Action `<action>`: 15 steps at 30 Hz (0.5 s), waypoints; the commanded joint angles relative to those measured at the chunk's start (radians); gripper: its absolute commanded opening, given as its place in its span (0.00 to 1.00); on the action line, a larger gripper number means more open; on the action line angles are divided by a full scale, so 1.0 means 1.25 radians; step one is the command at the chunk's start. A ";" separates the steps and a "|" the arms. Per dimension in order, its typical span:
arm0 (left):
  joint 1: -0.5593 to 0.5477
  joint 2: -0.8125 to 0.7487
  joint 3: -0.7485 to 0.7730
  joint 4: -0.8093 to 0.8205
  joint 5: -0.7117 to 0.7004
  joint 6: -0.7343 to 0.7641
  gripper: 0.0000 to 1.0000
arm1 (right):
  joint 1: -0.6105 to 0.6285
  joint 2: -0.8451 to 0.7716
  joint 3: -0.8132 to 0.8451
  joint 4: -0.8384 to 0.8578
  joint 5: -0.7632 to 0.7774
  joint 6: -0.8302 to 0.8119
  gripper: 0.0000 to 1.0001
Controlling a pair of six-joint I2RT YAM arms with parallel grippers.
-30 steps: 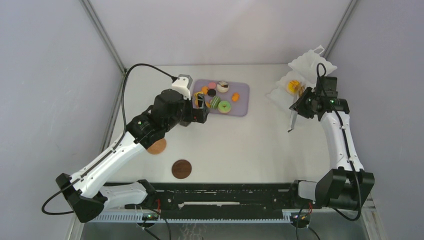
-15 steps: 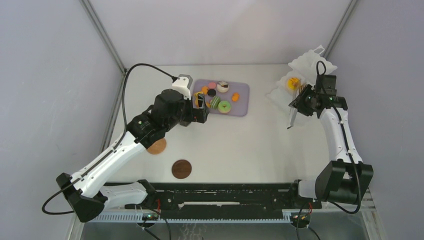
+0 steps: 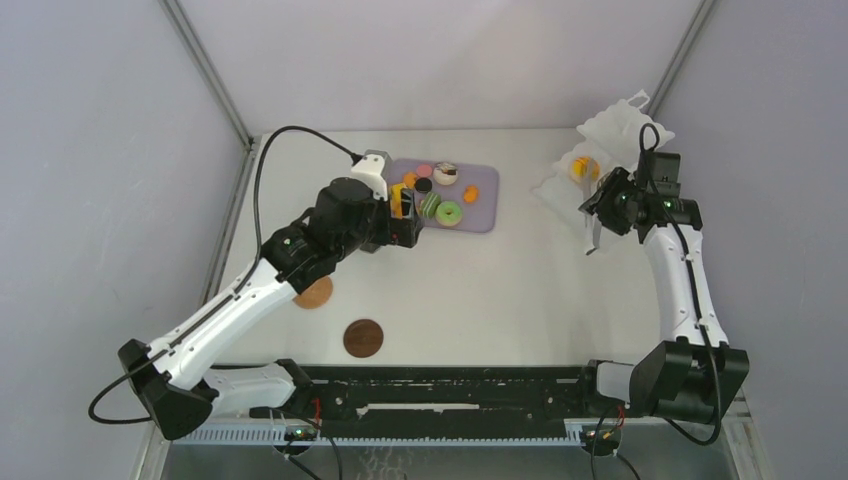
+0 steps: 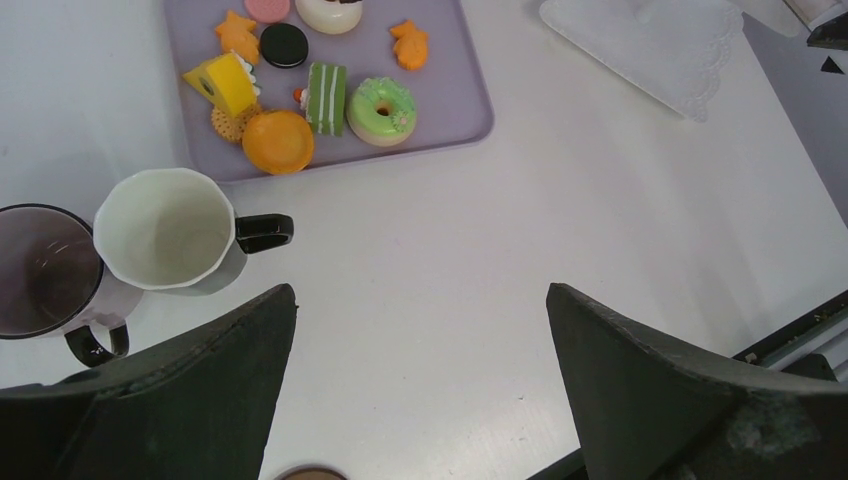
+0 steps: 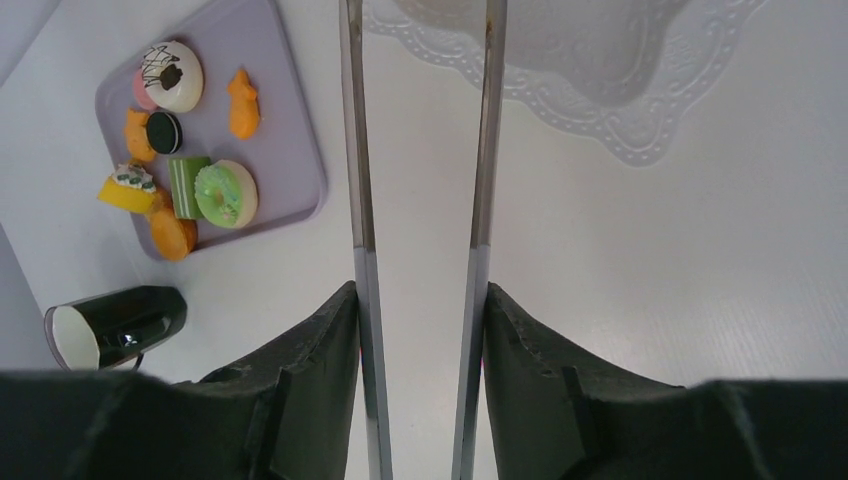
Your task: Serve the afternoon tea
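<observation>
My left gripper is open over bare table, nothing between its fingers; from above it sits at the near left corner of the tray. Just left of it stand the mauve mug and the dark mug with white inside, both upright. My right gripper is shut on the long silver tongs, whose two arms stand apart and point at the white stand. A yellow doughnut lies on the stand. Two brown coasters lie near the front left.
The lilac tray at the back middle holds several sweets, among them a green doughnut and a yellow cake wedge. My left arm covers the mugs in the top view. Grey walls close in both sides.
My right gripper has shifted slightly toward the stand, and the tongs hang steeper, their arms spreading. My left arm has edged a little toward the tray.
</observation>
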 commanded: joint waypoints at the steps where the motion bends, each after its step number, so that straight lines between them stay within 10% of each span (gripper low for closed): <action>1: 0.004 0.003 0.038 0.030 0.017 0.004 1.00 | -0.007 -0.051 0.009 0.006 -0.002 -0.005 0.51; 15: 0.042 0.223 0.218 0.105 0.258 -0.117 1.00 | -0.017 -0.274 -0.056 -0.123 -0.015 -0.017 0.47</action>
